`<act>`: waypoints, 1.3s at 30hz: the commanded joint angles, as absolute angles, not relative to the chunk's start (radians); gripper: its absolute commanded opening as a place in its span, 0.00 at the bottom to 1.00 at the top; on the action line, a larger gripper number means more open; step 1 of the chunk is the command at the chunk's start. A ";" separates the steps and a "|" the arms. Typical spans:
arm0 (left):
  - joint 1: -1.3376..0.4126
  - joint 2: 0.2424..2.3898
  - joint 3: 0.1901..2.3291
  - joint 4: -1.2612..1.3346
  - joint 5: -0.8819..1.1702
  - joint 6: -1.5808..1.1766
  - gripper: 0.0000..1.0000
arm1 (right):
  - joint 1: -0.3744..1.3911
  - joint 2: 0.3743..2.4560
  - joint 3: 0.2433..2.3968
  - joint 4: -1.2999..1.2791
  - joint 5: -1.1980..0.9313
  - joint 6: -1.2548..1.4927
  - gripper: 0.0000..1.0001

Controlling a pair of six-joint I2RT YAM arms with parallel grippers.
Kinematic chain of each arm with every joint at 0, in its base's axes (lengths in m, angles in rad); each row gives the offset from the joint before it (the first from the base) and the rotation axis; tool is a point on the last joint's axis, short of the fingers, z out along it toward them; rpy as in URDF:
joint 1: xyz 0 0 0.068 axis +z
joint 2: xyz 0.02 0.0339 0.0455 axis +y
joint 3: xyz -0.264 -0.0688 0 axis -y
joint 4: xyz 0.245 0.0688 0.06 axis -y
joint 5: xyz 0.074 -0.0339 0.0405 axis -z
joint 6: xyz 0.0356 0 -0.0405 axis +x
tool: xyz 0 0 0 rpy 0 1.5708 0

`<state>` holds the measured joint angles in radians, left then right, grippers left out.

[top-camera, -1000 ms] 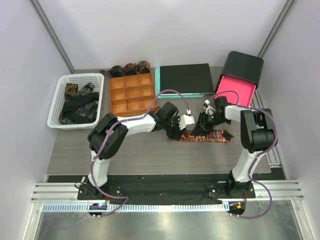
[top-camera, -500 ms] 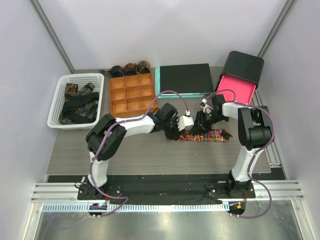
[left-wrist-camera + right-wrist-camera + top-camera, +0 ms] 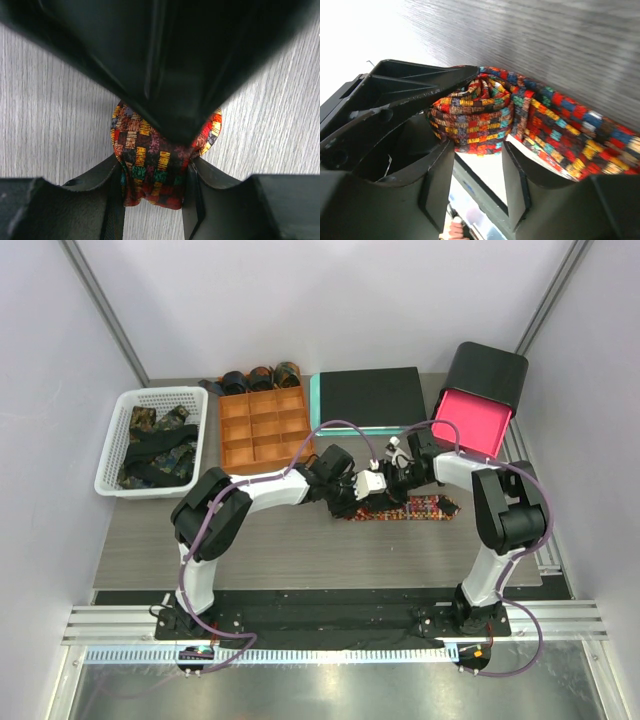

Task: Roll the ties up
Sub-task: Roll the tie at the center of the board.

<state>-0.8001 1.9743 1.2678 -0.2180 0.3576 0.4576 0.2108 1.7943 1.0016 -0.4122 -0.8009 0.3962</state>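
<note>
At the middle of the table: one checked tie, red-orange with lots of colours, lying roughly left to right, nearer the right arm.
Tie shape: partly rolled. One end is wound into a small coil, and the rest runs off flat on the wood toward the right.
Coil position: resting on the tabletop at the left end of the tie, right where the two grippers meet.
Left gripper: its two fingers are pressed on the coil from both sides, so it's pinching the roll.
Right gripper: the two fingers stand apart with a clear gap between them. The coil sits just past the tips and is wider than that gap, so they're not squeezing it. The flat tail of the tie runs off beside its right finger.
Grippers together: very close, and the right one hangs over the coil in the left wrist view.
Rolled dark ties: three, side by side in a row at the far edge, just behind the tray.
Orange tray: one, with a grid of compartments that looks like three across and four deep.
White basket: one, at the far left, beside the tray.
Loose dark ties: a tangled heap in the basket, can't count them.
Black pad: one, flat with a teal edge, right of the tray.
Black box: one, far right, tipped so its pink inside shows.
</note>
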 commanded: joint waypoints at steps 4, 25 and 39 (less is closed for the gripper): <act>-0.788 1.997 1.255 -0.302 0.319 0.488 0.34 | 0.242 1.838 1.017 -0.298 -0.834 0.474 0.41; -0.696 1.927 1.275 -0.267 0.617 0.474 0.76 | 0.210 1.922 1.040 -0.428 -0.600 0.264 0.01; -0.713 1.933 1.258 -0.106 0.643 0.500 0.84 | 0.183 1.997 1.092 -0.497 -0.577 0.268 0.01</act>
